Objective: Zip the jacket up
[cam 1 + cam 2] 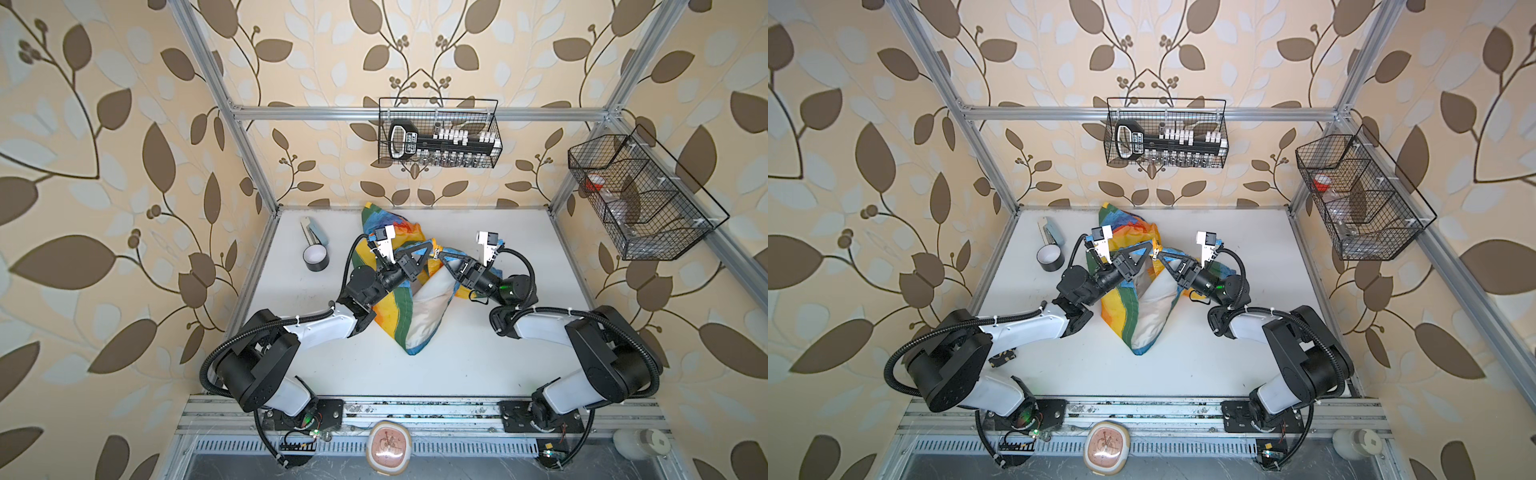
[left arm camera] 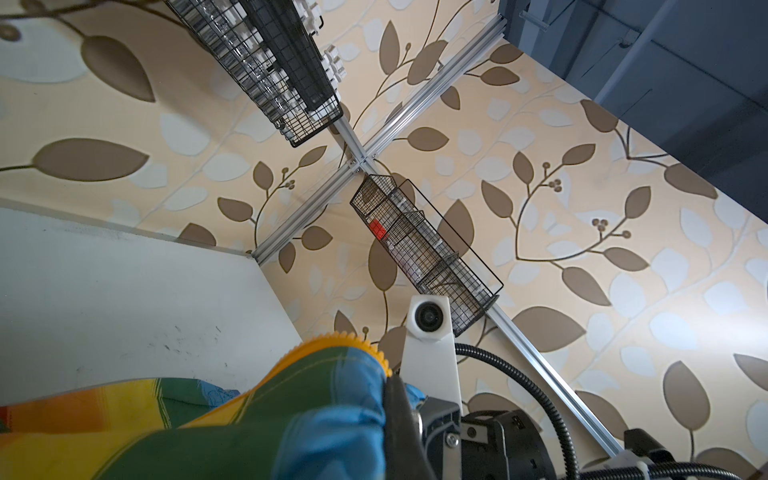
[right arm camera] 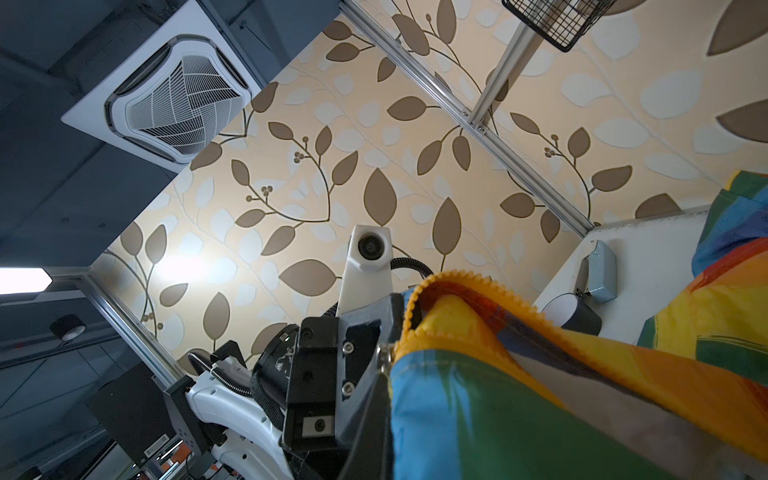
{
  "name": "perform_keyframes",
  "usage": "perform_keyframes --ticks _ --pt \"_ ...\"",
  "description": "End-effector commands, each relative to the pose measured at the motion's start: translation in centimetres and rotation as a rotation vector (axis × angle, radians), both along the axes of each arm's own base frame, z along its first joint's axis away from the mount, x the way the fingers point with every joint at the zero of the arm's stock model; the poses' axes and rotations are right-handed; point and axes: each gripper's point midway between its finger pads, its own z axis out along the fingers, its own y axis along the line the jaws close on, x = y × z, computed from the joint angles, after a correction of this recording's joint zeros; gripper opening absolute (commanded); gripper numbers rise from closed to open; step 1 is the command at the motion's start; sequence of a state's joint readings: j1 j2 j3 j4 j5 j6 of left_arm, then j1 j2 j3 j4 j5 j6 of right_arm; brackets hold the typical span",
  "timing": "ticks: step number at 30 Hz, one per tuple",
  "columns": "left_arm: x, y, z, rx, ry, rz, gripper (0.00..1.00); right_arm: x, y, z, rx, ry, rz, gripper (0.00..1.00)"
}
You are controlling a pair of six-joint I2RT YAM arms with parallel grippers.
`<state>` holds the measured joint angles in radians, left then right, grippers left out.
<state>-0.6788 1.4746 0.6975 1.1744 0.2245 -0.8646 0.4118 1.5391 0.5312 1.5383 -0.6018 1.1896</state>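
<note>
At jacket [image 1: 392, 316] front: L+R end effectors [image 1: 427, 249] [image 1: 444, 259] tip-to-tip, clamped.

The jacket [image 3: 540, 395] runs off both wrist views' edges.

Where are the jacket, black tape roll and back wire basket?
jacket [image 1: 386, 318], in a top view, yellow panel
black tape roll [image 1: 317, 266], in a top view, outer wall
back wire basket [image 1: 438, 99], in a top view, top rim
</note>
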Motion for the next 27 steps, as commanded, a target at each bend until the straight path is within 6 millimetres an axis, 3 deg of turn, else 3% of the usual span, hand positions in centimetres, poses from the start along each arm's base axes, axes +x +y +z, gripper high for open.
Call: perform_keyframes --ticks 1,10,27 --pt "-0.9 1.2 2.3 -0.038 -0.078 0.014 0.00 -0.4 -0.4 1.3 0.037 -0.051 -0.003 0.00" --pt "-0.8 2.5 3.8 -0.031 -0.108 0.087 0.00 -0.8 -0.5 1.1 0.032 -0.051 -0.001 0.00" --pt "-0.5 1.6 3.5 -0.033 -0.097 0.057 0.00 -1.2 0.2 1.0 0.025 -0.054 0.022 0.00"
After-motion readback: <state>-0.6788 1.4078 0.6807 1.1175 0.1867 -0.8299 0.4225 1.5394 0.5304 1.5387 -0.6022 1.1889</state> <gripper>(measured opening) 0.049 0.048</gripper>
